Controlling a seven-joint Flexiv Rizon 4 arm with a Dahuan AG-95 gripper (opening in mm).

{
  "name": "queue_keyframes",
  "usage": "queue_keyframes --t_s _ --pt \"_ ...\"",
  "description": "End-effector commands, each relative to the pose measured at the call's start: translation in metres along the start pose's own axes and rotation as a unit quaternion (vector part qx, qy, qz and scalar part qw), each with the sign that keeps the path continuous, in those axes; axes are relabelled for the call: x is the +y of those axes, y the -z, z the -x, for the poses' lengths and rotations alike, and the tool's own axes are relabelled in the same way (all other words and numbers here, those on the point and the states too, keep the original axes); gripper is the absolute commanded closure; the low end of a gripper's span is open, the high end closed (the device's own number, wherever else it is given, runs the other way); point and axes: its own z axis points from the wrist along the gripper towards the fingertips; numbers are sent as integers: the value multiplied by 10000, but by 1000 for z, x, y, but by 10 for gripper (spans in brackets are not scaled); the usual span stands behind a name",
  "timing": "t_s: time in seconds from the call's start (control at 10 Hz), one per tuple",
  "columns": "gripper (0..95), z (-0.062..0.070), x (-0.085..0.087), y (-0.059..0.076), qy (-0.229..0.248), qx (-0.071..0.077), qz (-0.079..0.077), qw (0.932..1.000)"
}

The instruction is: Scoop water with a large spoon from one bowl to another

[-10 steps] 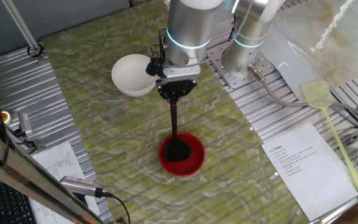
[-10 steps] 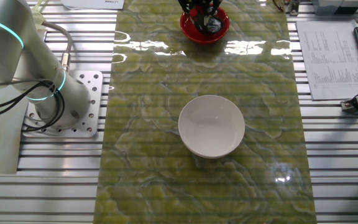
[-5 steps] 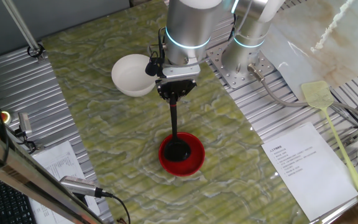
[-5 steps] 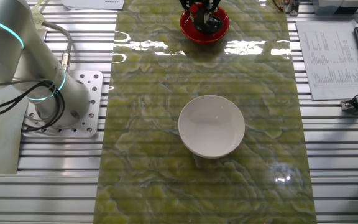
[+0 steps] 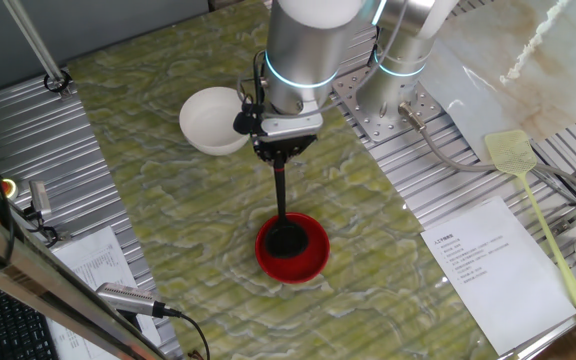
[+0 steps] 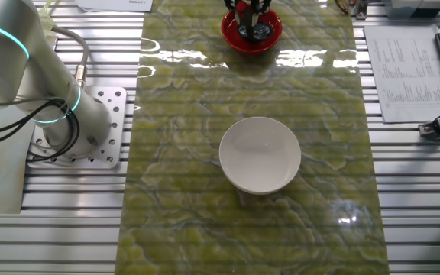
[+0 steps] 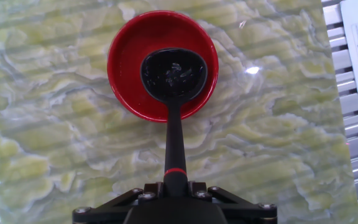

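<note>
Flyswatter (image 5: pixel 530 205) well away from red bowl (image 5: pixel 313 262)

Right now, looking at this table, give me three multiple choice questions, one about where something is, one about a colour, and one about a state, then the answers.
1. Where is the scoop of the large spoon?
A. Over the white bowl
B. Inside the red bowl
C. Lying on the mat beside both bowls

2. What colour is the bowl nearer the robot's base?
A. White
B. Red
C. Blue

3. What is the gripper doing?
A. Open above the table
B. Closed on a bowl rim
C. Closed on the spoon handle

Answers: 1 B, the black scoop sits within the red bowl. 2 A, the white bowl lies by the arm's mount. 3 C, the handle runs straight from the gripper.
</note>
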Motion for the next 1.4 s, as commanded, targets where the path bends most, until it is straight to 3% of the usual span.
queue_keyframes --t_s 0.1,1.4 --pt "950 3 -1 2 -6 29 29 10000" --pt "950 10 -3 14 47 330 147 9993"
